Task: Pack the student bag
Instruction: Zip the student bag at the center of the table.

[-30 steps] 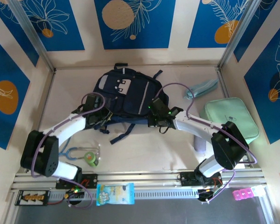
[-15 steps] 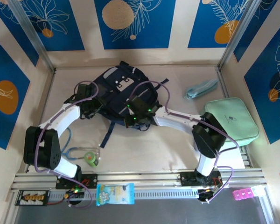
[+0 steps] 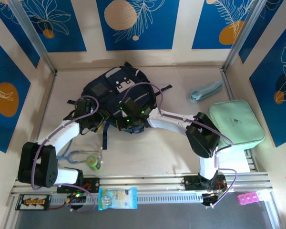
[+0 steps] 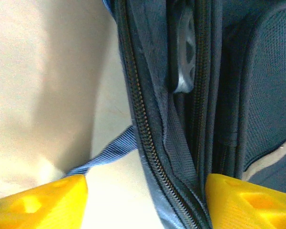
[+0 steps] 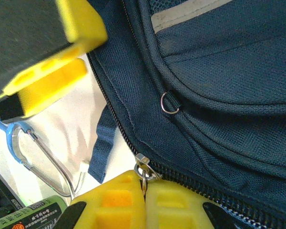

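Note:
The student bag (image 3: pixel 115 91), a navy-blue backpack with a grey-white patch, lies at the table's middle back. At its near edge my right gripper (image 3: pixel 127 123) is shut on the metal zipper pull (image 5: pixel 143 171), and the yellow fingertips (image 5: pixel 119 200) meet around the pull's ring. My left gripper (image 3: pixel 98 120) stands open just left of it. Its yellow fingers (image 4: pixel 38 200) straddle the bag's zipper edge (image 4: pixel 148 143) without pinching it. A blue strap (image 4: pixel 107 152) runs under that edge. The left gripper's finger (image 5: pixel 52 78) also appears in the right wrist view.
A mint-green zip case (image 3: pixel 236 122) lies at the right, with a light-blue pouch (image 3: pixel 206 90) behind it. A stethoscope (image 3: pixel 74 155) and a green roll (image 3: pixel 93 161) sit near the left arm's base. A snack packet (image 3: pixel 117 198) and a pink item (image 3: pixel 250 198) rest on the front rail.
The right gripper has travelled left along the bag's near edge with the zipper pull. The bag has turned and shifted left and back. The left gripper has opened.

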`<state>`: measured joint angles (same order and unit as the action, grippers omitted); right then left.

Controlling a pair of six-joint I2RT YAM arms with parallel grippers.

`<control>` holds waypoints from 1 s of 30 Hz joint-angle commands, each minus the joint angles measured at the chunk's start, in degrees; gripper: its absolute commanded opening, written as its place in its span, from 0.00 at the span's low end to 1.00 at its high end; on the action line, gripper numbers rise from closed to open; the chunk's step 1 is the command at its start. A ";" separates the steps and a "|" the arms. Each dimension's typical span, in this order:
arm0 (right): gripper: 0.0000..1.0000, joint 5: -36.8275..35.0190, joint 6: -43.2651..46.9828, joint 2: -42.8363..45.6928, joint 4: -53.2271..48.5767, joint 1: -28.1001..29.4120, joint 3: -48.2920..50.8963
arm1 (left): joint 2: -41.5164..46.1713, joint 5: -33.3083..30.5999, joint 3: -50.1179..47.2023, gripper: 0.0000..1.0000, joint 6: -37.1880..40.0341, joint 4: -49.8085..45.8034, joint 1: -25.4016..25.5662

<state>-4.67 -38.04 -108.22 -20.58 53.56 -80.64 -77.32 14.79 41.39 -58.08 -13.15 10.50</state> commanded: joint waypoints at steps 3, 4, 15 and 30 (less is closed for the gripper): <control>0.00 0.56 -1.13 0.78 -0.06 0.12 -1.70 | -3.61 6.82 -0.47 0.57 -3.42 10.56 -0.89; 0.00 0.24 -1.25 0.76 -0.45 0.17 -1.71 | -3.99 6.38 -0.64 0.53 -3.63 10.96 -0.95; 0.00 -15.87 -7.05 1.89 -20.21 0.73 -4.87 | -5.46 2.00 0.35 0.12 -1.52 10.11 -2.08; 0.08 -23.90 -7.65 5.02 -28.42 -4.33 -2.51 | -6.44 2.51 0.88 0.01 -0.58 9.38 -3.47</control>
<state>-23.88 -45.32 -105.91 -44.77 51.53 -84.38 -83.13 19.33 40.88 -59.90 -3.88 9.06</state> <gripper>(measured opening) 0.084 0.053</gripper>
